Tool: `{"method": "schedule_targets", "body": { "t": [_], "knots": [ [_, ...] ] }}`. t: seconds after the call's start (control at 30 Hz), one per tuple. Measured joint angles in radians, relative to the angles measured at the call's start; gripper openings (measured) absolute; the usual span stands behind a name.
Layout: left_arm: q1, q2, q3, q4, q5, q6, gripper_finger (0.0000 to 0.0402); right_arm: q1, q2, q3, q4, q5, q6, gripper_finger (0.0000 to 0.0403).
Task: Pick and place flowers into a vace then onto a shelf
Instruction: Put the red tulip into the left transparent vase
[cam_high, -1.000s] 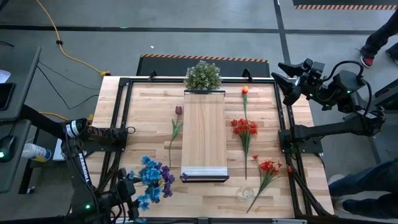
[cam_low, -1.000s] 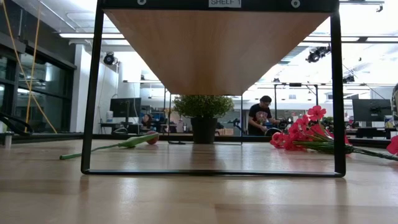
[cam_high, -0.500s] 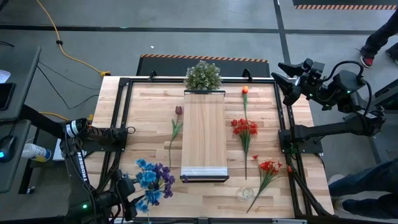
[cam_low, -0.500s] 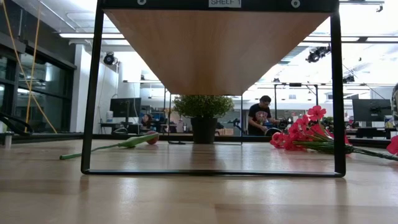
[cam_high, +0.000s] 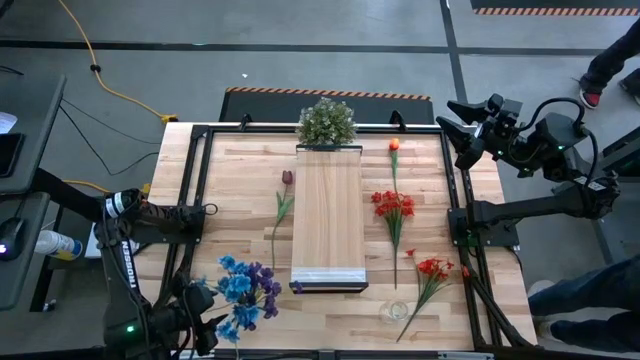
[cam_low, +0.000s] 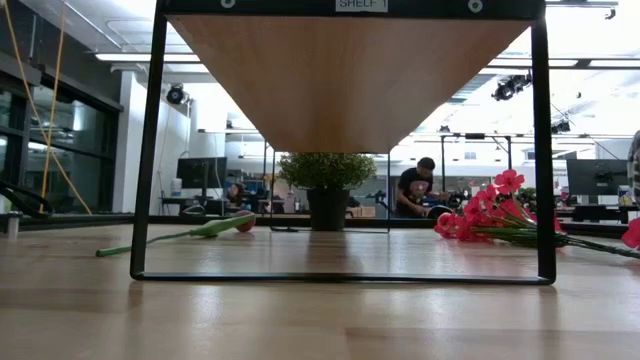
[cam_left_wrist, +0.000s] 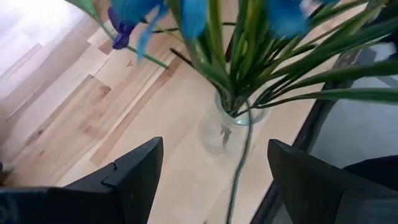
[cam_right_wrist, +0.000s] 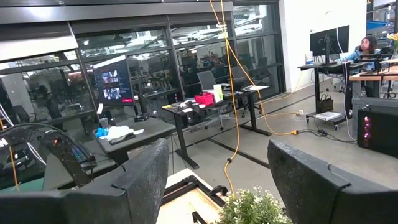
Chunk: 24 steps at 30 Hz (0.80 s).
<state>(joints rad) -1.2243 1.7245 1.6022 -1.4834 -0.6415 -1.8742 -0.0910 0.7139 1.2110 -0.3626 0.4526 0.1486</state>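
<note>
**Flowers on the wooden surface, both tools apart from them**

We see a butcher-block surface (cam_high: 240, 170) in an open workshop with desks and monitors beyond it. At its near left corner a clear vase (cam_left_wrist: 225, 127) stands upright, holding blue and purple flowers (cam_high: 243, 292). The left tool (cam_high: 190, 318) sits just beside that bunch at the near left edge; in its wrist view both fingers stand wide apart with the vase between and beyond them, gripping nothing.

The shelf (cam_high: 327, 215) runs down the middle of the surface. Left of it lies a dark red flower (cam_high: 287, 178); right of it lie an orange flower (cam_high: 394, 145), a red cluster (cam_high: 393, 204) and another red bunch (cam_high: 432, 268).

A bushy green plant (cam_high: 326, 121) stands at the shelf's far end. The right tool (cam_high: 452, 125) hovers open and empty off the far right corner.
</note>
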Motion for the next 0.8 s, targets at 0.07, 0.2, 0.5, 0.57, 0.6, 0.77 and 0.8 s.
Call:
{"method": "schedule_targets", "body": {
  "t": [0.07, 0.2, 0.5, 0.57, 0.6, 0.77, 0.8],
  "knots": [
    [0.0, 0.0, 0.026, -0.017, 0.0, -0.001, 0.0319, 0.0, 0.0, 0.0, 0.0, 0.0, 0.0, 0.0262],
    [0.0, 0.0, 0.086, -0.062, 0.028, -0.001, 0.0319, 0.0, 0.0, 0.0, 0.0, 0.0, 0.0, 0.0262],
    [0.0, -0.005, 0.208, -0.089, 0.086, 0.004, 0.0319, 0.0, 0.0, 0.0, 0.0, 0.0, 0.0, 0.0262],
    [0.0, -0.007, 0.231, -0.088, 0.088, 0.008, 0.0319, 0.0, 0.0, 0.0, 0.0, 0.0, 0.0, 0.0262],
    [0.0, -0.009, 0.242, -0.088, 0.09, 0.008, 0.0319, 0.0, 0.0, 0.0, 0.0, 0.0, 0.0, 0.0262],
    [0.0, -0.027, 0.3, -0.089, 0.09, 0.008, 0.0319, 0.0, 0.0, 0.0, 0.0, 0.0, 0.0, 0.0262],
    [0.0, -0.029, 0.312, -0.088, 0.089, 0.008, 0.0319, 0.0, 0.0, 0.0, 0.0, 0.001, 0.0, 0.0262]
  ]
}}
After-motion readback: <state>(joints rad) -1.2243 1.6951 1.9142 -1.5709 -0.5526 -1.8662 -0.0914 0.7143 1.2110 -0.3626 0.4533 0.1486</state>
